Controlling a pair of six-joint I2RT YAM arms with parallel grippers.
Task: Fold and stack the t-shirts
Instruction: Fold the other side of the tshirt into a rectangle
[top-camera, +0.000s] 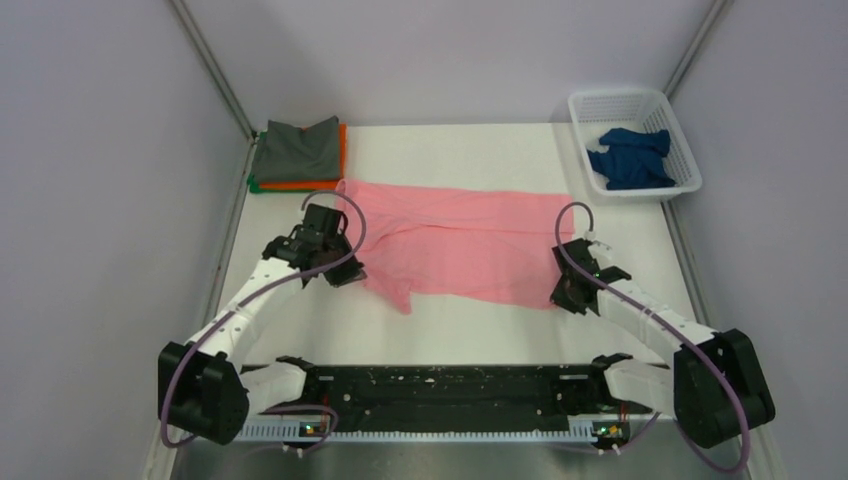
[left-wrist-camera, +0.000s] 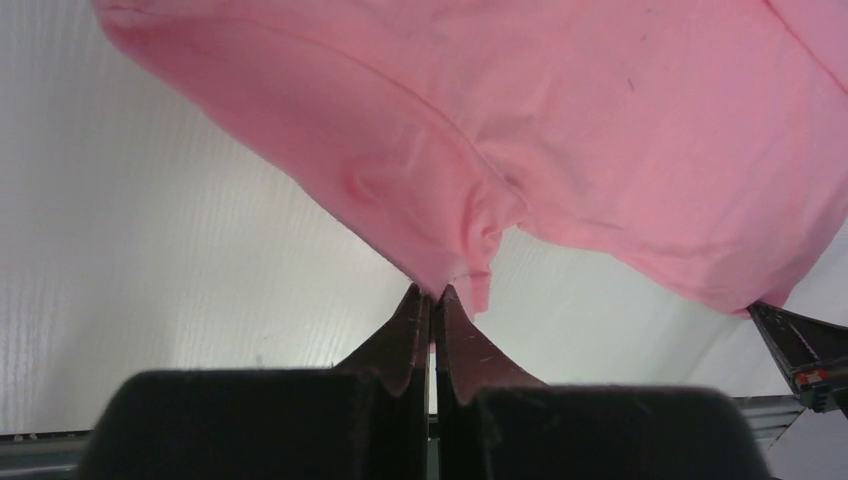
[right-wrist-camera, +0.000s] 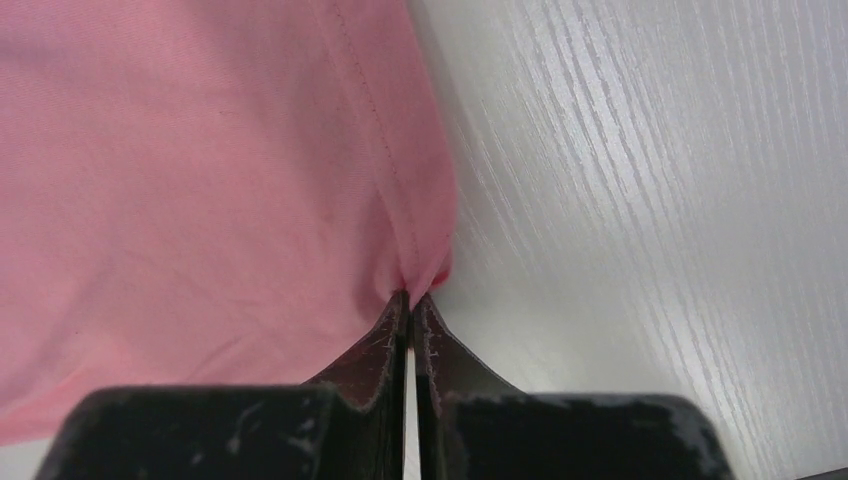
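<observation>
Clamped shut, left gripper (left-wrist-camera: 433, 292) and right gripper (right-wrist-camera: 410, 296) pinch the spread light pink cloth t-shirt (top-camera: 460, 240); grey, orange, green folded t-shirts (top-camera: 298, 150) stacked; navy blue t-shirt (top-camera: 630, 158) awaits in white lattice basket (top-camera: 585, 105).

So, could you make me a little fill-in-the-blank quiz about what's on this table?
1. The basket holds one crumpled t-shirt, coloured ____.
2. The folded stack's top shirt is ____.
3. The left gripper and right gripper are both shut on the spread shirt, coloured ____.
4. The basket stands at the table's far ____ corner.
Missing words: blue, grey, pink, right.
</observation>
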